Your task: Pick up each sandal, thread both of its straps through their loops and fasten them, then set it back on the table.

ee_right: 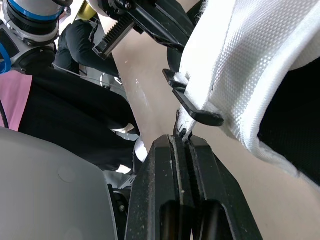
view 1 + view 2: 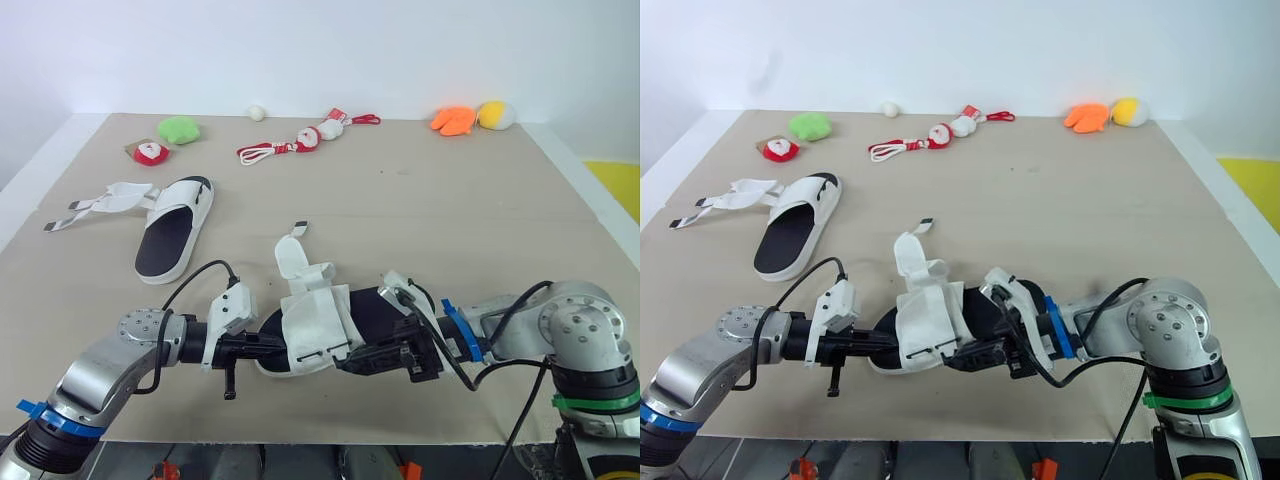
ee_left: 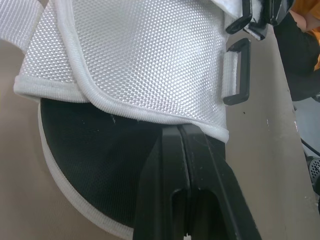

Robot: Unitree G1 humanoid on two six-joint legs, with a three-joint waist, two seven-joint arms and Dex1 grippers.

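Left eye view: near sandal [image 2: 310, 335] at the counter's [image 2: 450, 200] front edge, left end effector [image 2: 255, 348] closed against its flap hem [image 3: 150, 117], right end effector [image 2: 350, 360] pinching the limp strap tip [image 1: 182, 131]; light, floppy, probably best steadied by the stiffer sole [image 3: 70, 205].

White near sandal [image 2: 310, 335] at table's front, straps loose; second sandal [image 2: 172, 238] further left, straps splayed

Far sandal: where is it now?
In the head views, the far sandal lies on the table's left side, beyond the left gripper, with the red toy farther back.
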